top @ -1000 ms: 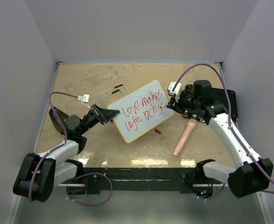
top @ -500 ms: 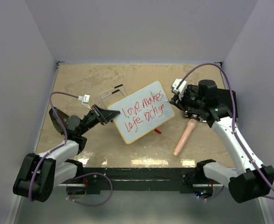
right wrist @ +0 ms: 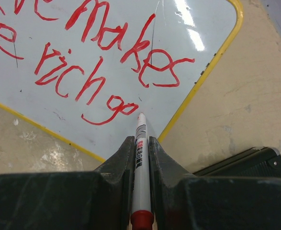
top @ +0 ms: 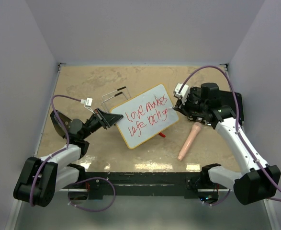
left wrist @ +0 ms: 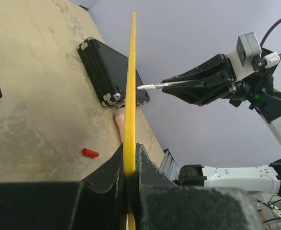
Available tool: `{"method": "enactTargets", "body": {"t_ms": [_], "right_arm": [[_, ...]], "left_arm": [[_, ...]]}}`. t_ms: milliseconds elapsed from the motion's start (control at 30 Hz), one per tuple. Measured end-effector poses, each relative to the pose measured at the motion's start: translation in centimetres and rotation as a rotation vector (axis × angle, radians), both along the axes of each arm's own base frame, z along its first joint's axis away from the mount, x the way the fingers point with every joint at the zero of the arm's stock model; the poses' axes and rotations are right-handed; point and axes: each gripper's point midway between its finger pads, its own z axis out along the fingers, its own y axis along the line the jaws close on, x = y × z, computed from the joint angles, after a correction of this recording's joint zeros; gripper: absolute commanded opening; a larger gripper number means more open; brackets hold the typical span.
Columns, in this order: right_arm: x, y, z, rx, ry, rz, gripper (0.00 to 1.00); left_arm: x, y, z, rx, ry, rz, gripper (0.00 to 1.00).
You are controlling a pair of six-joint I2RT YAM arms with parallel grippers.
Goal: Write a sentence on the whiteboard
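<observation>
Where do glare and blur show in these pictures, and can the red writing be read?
Right wrist view: a glare streak crosses the whiteboard near its top right corner, yet the sentence is crisp; the right gripper looks soft. Left wrist view: the left gripper is dark and blurred. Top view: the table shines along its near edge.

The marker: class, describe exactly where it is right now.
In the right wrist view the marker sits clamped in the right gripper, its tip at the whiteboard near its yellow rim, just beside the last red scribble.
</observation>
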Motion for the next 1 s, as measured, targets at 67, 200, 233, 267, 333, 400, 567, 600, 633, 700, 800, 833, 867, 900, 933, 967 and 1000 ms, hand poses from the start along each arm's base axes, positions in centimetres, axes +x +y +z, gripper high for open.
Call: {"method": "enactTargets", "body": {"t_ms": [67,200,233,267,333,400,567,600,633,700,800,833,867,900,933,967,1000], "right_arm": [[0.0,0.0,-0.4,-0.006,0.012,0.002,0.00],[0.0,0.1,-0.7,-0.008,0.022,0.008,0.00],[0.0,0.1,-0.8,-0.008,0.026,0.010,0.00],[0.1,0.2,-0.9,-0.006,0.030,0.013,0.00],[0.0,0.3,-1.1,-0.001,0.039,0.021,0.00],[0.1,0.4,-1.3,-0.001,0.045,0.023,0.00],[0.3,0.4,-1.2,0.006,0.047,0.005,0.00],[0.4,0.3,-1.1,0.006,0.044,-0.001,0.00],[0.5,0.2,-1.1,0.005,0.041,-0.008,0.00],[0.6,0.1,-0.9,0.004,0.034,-0.016,0.00],[0.8,0.0,-0.8,0.003,0.027,-0.026,0.00],[0.8,0.0,-0.8,0.000,0.027,-0.030,0.00],[0.9,-0.1,-0.8,-0.003,0.026,-0.034,0.00],[0.9,-0.2,-0.9,-0.005,0.026,-0.037,0.00],[0.9,-0.2,-0.9,-0.008,0.025,-0.038,0.00],[0.9,-0.3,-0.9,-0.010,0.025,-0.038,0.00],[0.9,-0.3,-1.0,-0.015,0.025,-0.038,0.00]], "left_arm": [[0.0,0.0,0.0,0.000,-0.001,0.000,0.00],[0.1,0.0,-0.1,0.001,0.005,0.000,0.00],[0.1,0.0,-0.2,0.001,0.006,0.000,0.00],[0.1,0.0,-0.2,0.002,0.007,0.000,0.00],[0.1,0.0,-0.3,0.002,0.008,0.001,0.00],[0.1,0.0,-0.4,0.003,0.012,0.002,0.00],[0.2,0.0,-0.4,0.003,0.013,0.004,0.00],[0.2,0.0,-0.4,0.003,0.013,0.005,0.00],[0.2,0.0,-0.4,0.003,0.013,0.005,0.00],[0.2,0.0,-0.4,0.002,0.012,0.004,0.00],[0.1,0.0,-0.3,0.002,0.010,0.003,0.00],[0.1,0.0,-0.3,0.002,0.010,0.003,0.00],[0.1,0.0,-0.3,0.002,0.010,0.003,0.00],[0.2,0.0,-0.3,0.002,0.010,0.004,0.00],[0.2,0.0,-0.3,0.002,0.010,0.004,0.00],[0.2,0.0,-0.3,0.002,0.010,0.004,0.00],[0.2,0.0,-0.3,0.002,0.010,0.004,0.00]]}}
